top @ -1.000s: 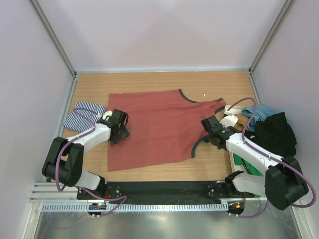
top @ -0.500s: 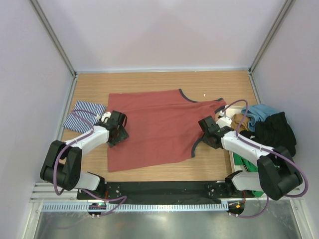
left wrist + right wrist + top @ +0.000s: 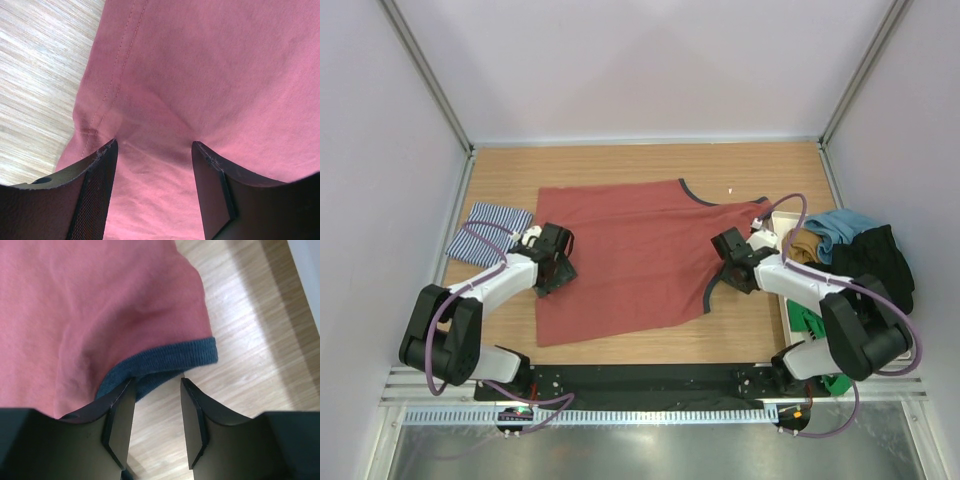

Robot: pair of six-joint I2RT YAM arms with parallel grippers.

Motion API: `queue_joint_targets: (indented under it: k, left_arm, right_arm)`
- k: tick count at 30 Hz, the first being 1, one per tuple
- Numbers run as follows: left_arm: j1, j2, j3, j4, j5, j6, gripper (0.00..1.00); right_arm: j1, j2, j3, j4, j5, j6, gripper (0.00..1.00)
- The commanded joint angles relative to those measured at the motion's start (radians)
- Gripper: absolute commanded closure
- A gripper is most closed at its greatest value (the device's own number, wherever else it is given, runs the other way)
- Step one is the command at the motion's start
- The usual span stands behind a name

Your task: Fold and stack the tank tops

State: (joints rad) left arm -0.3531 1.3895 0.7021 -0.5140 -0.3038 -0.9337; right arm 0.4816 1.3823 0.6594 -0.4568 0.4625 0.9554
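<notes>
The rust-red tank top [image 3: 635, 255] lies spread flat on the wooden table, its dark grey-blue trimmed neck and strap to the right. The navy-and-white striped tank top [image 3: 488, 230] lies folded at the left. My left gripper [image 3: 561, 262] is open, its jaws pressing down on the red cloth [image 3: 200, 90] near its left hem. My right gripper [image 3: 724, 262] is open at the red top's right edge, one finger under the grey-blue trim [image 3: 165, 362], bare wood between the jaws.
A white bin [image 3: 790, 312] at the right edge holds a heap of teal [image 3: 840, 228], black [image 3: 875, 268] and green clothes. Grey walls close in the table on three sides. A black rail runs along the near edge.
My right gripper has moved down and left to the red top's trimmed right edge. My left gripper has stayed on the left hem.
</notes>
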Motion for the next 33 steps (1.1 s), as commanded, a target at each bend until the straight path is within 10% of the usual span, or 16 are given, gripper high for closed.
queue_joint_targets:
  k: [1,11,24,33]
  left_arm:
    - [0.006,-0.021,0.0,-0.003,-0.015,0.013,0.38]
    - [0.026,-0.023,-0.004,-0.001,-0.004,0.03,0.38]
    - [0.105,0.003,-0.012,0.022,0.029,0.067,0.38]
    - [0.126,-0.04,-0.024,-0.003,0.012,0.07,0.38]
  right_arm:
    - [-0.001,0.067,0.065,0.032,0.088,0.002,0.55]
    - [-0.067,0.212,0.069,0.033,0.174,0.045,0.99]
    - [-0.195,-0.086,0.089,-0.212,0.318,0.071,0.94]
    - [-0.201,-0.213,0.095,-0.359,0.469,0.143,0.62]
